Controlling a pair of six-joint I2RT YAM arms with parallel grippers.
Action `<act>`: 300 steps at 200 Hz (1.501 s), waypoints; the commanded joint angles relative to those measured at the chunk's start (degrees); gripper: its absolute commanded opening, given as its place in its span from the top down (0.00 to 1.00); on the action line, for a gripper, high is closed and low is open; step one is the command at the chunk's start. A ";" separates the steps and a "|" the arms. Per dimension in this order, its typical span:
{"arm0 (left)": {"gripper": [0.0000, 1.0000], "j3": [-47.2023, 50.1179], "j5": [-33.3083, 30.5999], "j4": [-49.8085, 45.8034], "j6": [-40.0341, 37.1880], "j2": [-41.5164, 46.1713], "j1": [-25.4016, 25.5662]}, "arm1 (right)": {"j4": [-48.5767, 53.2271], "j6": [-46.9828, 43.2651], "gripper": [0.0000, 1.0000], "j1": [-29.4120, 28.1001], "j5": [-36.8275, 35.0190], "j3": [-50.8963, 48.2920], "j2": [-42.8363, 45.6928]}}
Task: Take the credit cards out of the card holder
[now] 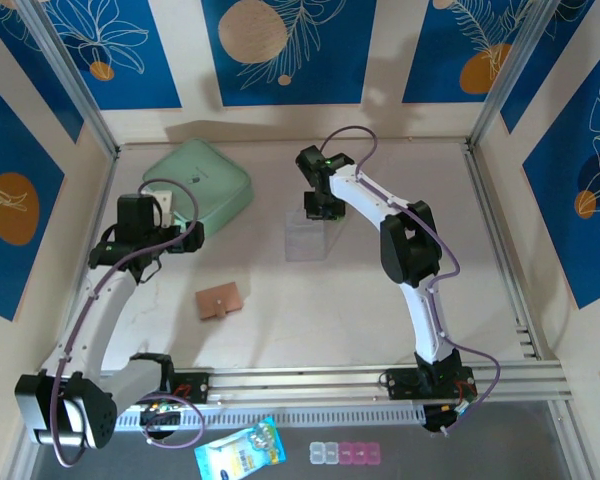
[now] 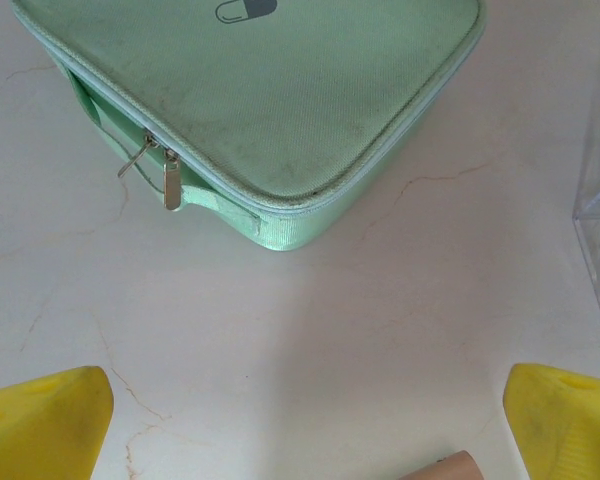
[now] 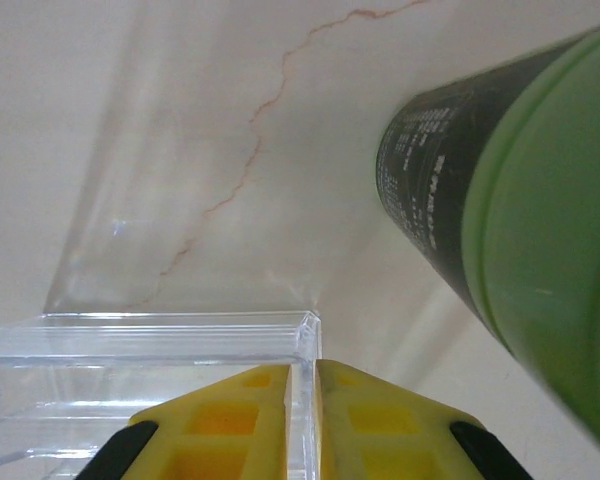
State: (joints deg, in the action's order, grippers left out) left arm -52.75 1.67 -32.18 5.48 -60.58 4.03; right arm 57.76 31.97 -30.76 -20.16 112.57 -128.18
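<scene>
Here the small tan leather-like bifold card holder point(image 1: 221, 301) lies shut on the pale table point(image 1: 310, 330), apart from both tools. The left gripper point(image 2: 302, 420), its jaws spread wide and empty, is nearest and should descend squarely over it. The right gripper point(image 3: 315, 410) seemingly pinches a wall of the transparent plastic box point(image 1: 305, 235). The mint-green zipped case point(image 2: 270, 90) lies just beyond.

You are viewing one table point(image 1: 360, 320) carrying several items. Card holder point(image 1: 221, 301): lying left of centre, toward the near edge. Zip case point(image 1: 198, 187): sitting at the far left, behind the card holder. Box point(image 1: 307, 235): standing at centre, right of the zip case. Left gripper point(image 1: 185, 238): hanging between zip case and card holder. Right gripper point(image 3: 315, 375): sitting at the box's far side, jaws pinching one wall between them.
</scene>
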 commanded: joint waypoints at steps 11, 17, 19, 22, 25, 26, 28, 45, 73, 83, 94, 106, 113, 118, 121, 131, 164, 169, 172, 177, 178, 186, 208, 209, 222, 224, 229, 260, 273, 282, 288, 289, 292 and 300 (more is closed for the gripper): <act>0.00 0.02 1.73 0.20 -0.38 -0.76 0.36 | 1.97 -0.56 0.82 -0.93 -0.24 3.05 0.21; 0.00 0.00 1.78 0.03 -0.38 -1.07 0.29 | 1.92 -0.61 0.81 -1.09 -0.47 2.96 0.97; 0.00 -0.03 1.81 -0.09 -0.38 -1.15 0.34 | 1.85 -0.73 0.81 -1.13 -0.49 2.93 1.17; 0.00 -0.14 1.84 -0.13 -0.40 -1.32 0.36 | 1.90 -0.76 0.80 -1.21 -0.57 2.85 1.44; 0.00 -0.16 1.84 -0.27 -0.38 -1.46 0.36 | 1.89 -0.81 0.80 -1.26 -0.62 2.83 1.73; 0.00 -0.11 1.84 -0.34 -0.38 -1.55 0.36 | 1.86 -0.87 0.80 -1.29 -0.64 2.83 1.80; 0.00 -0.13 1.84 -0.38 -0.38 -1.71 0.36 | 1.84 -0.92 0.79 -1.31 -0.66 2.78 2.04; 0.00 -0.46 2.55 -0.99 -0.21 -2.83 0.36 | 2.01 -1.03 0.78 -1.49 -0.67 2.27 3.72; 0.00 -1.68 5.11 -4.40 2.69 -6.48 1.79 | 0.34 -1.81 0.77 -2.27 -0.36 -1.41 8.33; 0.00 -2.27 5.67 -6.25 4.09 -8.54 3.66 | -1.29 -1.85 0.77 -2.64 0.28 -4.24 10.89; 0.00 -1.84 6.59 -6.45 5.92 -10.18 5.67 | -3.58 -1.61 0.77 -2.91 1.71 -7.65 13.78; 0.00 -0.83 7.52 -5.24 7.99 -11.79 7.34 | -5.91 -1.05 0.76 -3.01 3.13 -11.57 16.85; 0.00 0.02 7.55 -4.31 8.89 -12.61 8.40 | -7.20 -0.86 0.76 -3.07 3.89 -13.62 18.64; 0.00 0.39 7.29 -3.92 9.24 -13.40 9.05 | -7.70 -0.81 0.76 -3.17 4.26 -14.85 19.51; 0.00 0.45 6.97 -3.80 9.44 -13.67 9.45 | -8.30 -0.66 0.75 -3.17 4.61 -15.99 20.41; 0.00 0.70 5.89 -3.61 9.69 -15.28 10.71 | -9.47 -0.59 0.75 -3.16 5.56 -18.62 22.34; 0.00 1.42 6.83 -1.62 9.21 -19.32 12.05 | -14.03 0.18 0.74 -3.17 8.00 -27.83 29.37; 0.00 1.51 7.51 -1.36 9.02 -19.87 12.22 | -14.37 0.29 0.74 -3.16 8.11 -28.58 29.97; 0.00 1.70 7.92 -1.27 8.83 -20.12 12.23 | -14.70 0.42 0.74 -3.11 8.30 -29.42 30.50; 0.00 1.76 8.41 -1.22 8.66 -20.63 12.35 | -14.97 0.42 0.74 -3.01 8.65 -30.13 31.02; 0.00 1.81 8.47 -1.21 8.62 -20.72 12.38 | -14.97 0.42 0.74 -3.01 8.65 -30.13 31.02; 0.00 2.14 8.69 -1.21 8.42 -21.47 12.59 | -15.14 0.48 0.74 -2.84 9.14 -31.13 31.73; 0.00 3.02 8.37 -1.25 8.22 -23.18 13.04 | -15.73 0.64 0.72 -2.73 9.52 -33.68 33.46; 0.00 3.01 8.40 -1.19 8.32 -23.27 13.07 | -15.82 0.64 0.72 -2.73 9.52 -33.75 33.49; 0.00 3.44 8.90 0.01 8.48 -24.48 13.45 | -16.59 0.81 0.71 -2.66 9.87 -35.08 34.46; 0.00 3.51 8.93 0.10 8.49 -24.78 13.52 | -16.66 0.84 0.71 -2.64 9.99 -35.24 34.52; 0.00 3.45 8.84 0.24 8.58 -25.37 13.76 | -16.91 0.90 0.71 -2.62 10.17 -35.63 34.75; 0.00 3.40 8.38 -1.39 9.08 -27.99 15.13 | -18.81 0.91 0.71 -2.47 10.76 -38.26 35.54; 0.00 3.83 7.23 -2.43 9.81 -27.39 16.12 | -19.15 1.04 0.72 -2.46 11.06 -39.11 35.91; 0.00 4.50 6.66 -2.76 10.58 -26.69 16.81 | -19.56 1.15 0.72 -2.46 11.28 -40.09 36.43; 0.00 4.98 6.30 -2.92 11.41 -26.19 17.11 | -19.83 1.17 0.72 -2.46 11.36 -40.61 36.88; 0.00 5.09 6.22 -2.94 11.54 -26.14 17.22 | -19.83 1.17 0.72 -2.46 11.36 -40.61 36.88; 0.00 5.36 6.09 -3.13 12.04 -25.94 17.31 | -19.95 1.17 0.72 -2.46 11.37 -40.97 37.14; 0.00 5.92 5.97 -3.68 13.17 -25.49 17.86 | -20.14 1.08 0.72 -2.40 11.22 -41.56 37.92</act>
State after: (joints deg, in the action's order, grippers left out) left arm -48.66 8.71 -32.62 15.11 -87.92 20.32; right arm 38.85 32.08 -33.52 -10.41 72.93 -93.73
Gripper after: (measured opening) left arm 0.998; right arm 0.285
